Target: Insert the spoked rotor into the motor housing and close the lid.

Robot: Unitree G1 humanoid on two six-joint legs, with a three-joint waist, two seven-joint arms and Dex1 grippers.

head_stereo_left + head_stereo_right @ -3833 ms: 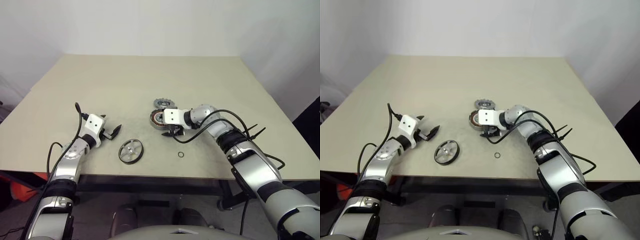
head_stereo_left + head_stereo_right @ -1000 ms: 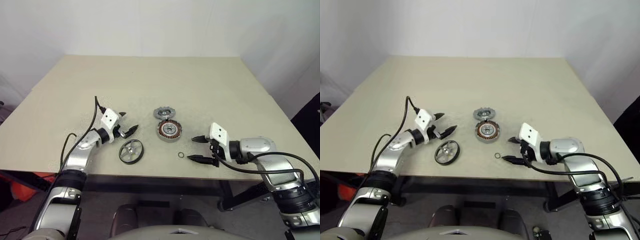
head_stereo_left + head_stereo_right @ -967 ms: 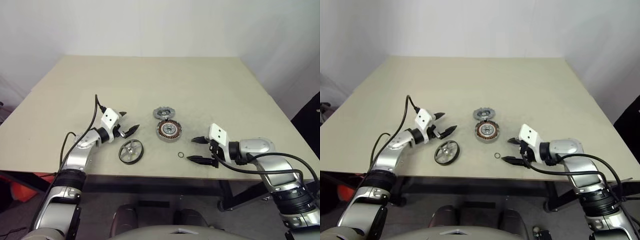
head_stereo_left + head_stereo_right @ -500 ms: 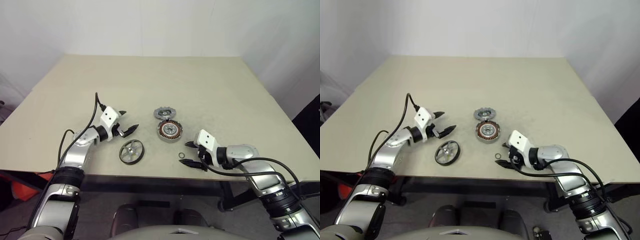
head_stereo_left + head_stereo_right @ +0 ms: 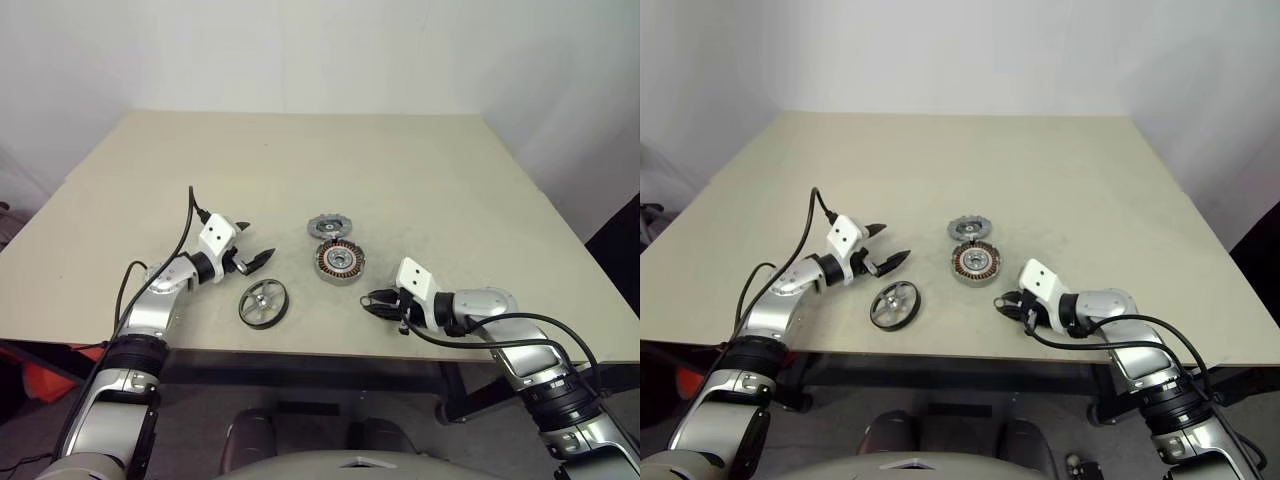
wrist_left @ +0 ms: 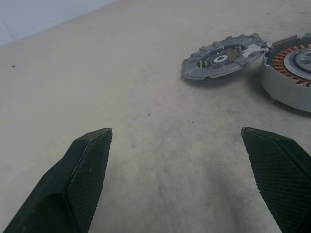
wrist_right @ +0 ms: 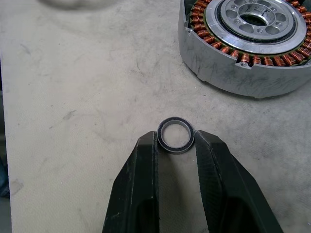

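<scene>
Right gripper (image 7: pixel 176 145) low at near table (image 5: pixel 420 170) edge, fingers closed against small ring (image 7: pixel 176 135). Spoked rotor (image 5: pixel 263 302) flat, just nearer than left gripper (image 5: pixel 255 255), spread wide, empty. Motor housing (image 5: pixel 341 261) mid-table, lid (image 5: pixel 329 225) touching behind.

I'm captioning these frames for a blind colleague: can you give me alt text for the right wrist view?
The right hand has its two black fingers closed against the sides of a small thin ring lying flat on the beige table. Just past it stands the motor housing, a short metal cylinder with copper windings around a silver hub.
</scene>
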